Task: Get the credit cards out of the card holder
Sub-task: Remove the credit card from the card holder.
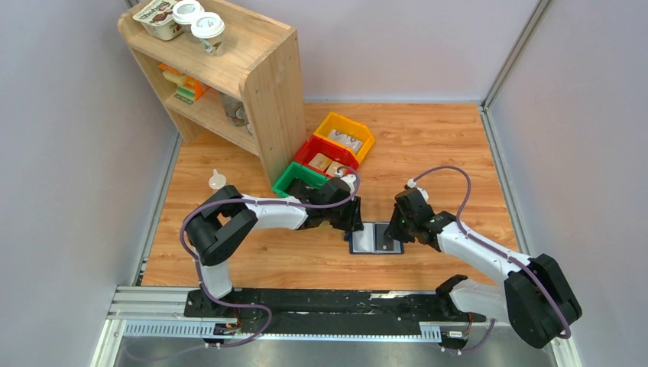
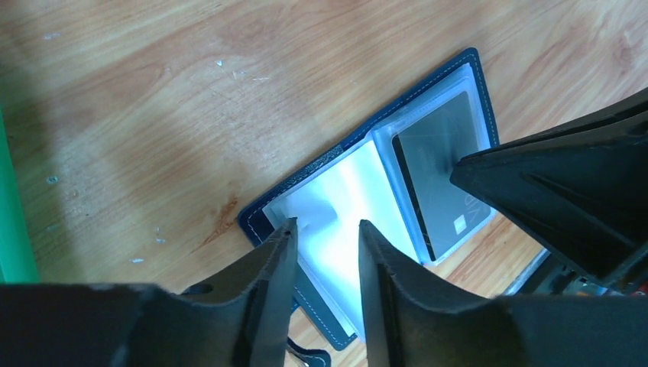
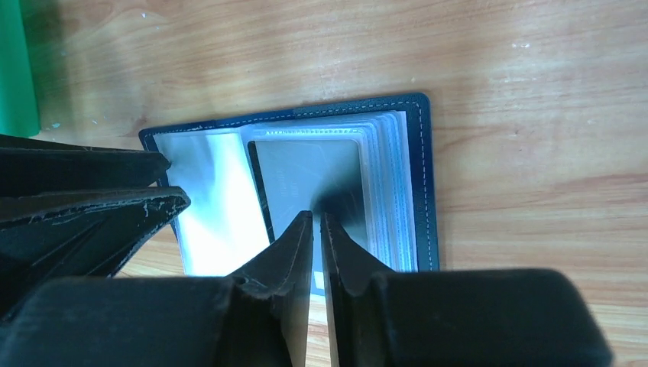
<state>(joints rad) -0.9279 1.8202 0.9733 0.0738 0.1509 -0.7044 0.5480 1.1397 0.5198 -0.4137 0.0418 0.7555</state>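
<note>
A wooden shelf unit (image 1: 229, 76) stands at the far left of the tabletop (image 1: 428, 145), with a tub and two lidded cups (image 1: 197, 17) on its top board and small coloured items on the shelves below. Just right of it three bins run in a diagonal row. The green bin (image 1: 294, 177) is partly covered by the left arm, so its contents cannot be told. The red bin (image 1: 325, 153) holds brown blocks (image 1: 321, 162), and the yellow bin (image 1: 348, 134) holds a greyish-brown piece. Nearer the arms, the card holder (image 2: 428, 153) lies opened flat on the tabletop, its navy cover edged with pale stitching and a stack of clear plastic sleeves inside. The left claw (image 2: 327, 233) is open, its fingertips (image 2: 283, 245) set down over the shiny, empty-looking left sleeve. In the top sleeve of the right page sits a dark grey credit card (image 3: 309, 172). The right claw (image 3: 316, 222) has its fingers drawn nearly together, only a thin slit between them, with its tips down on that card. Both claws crowd over the holder and hide much of it from above.
</note>
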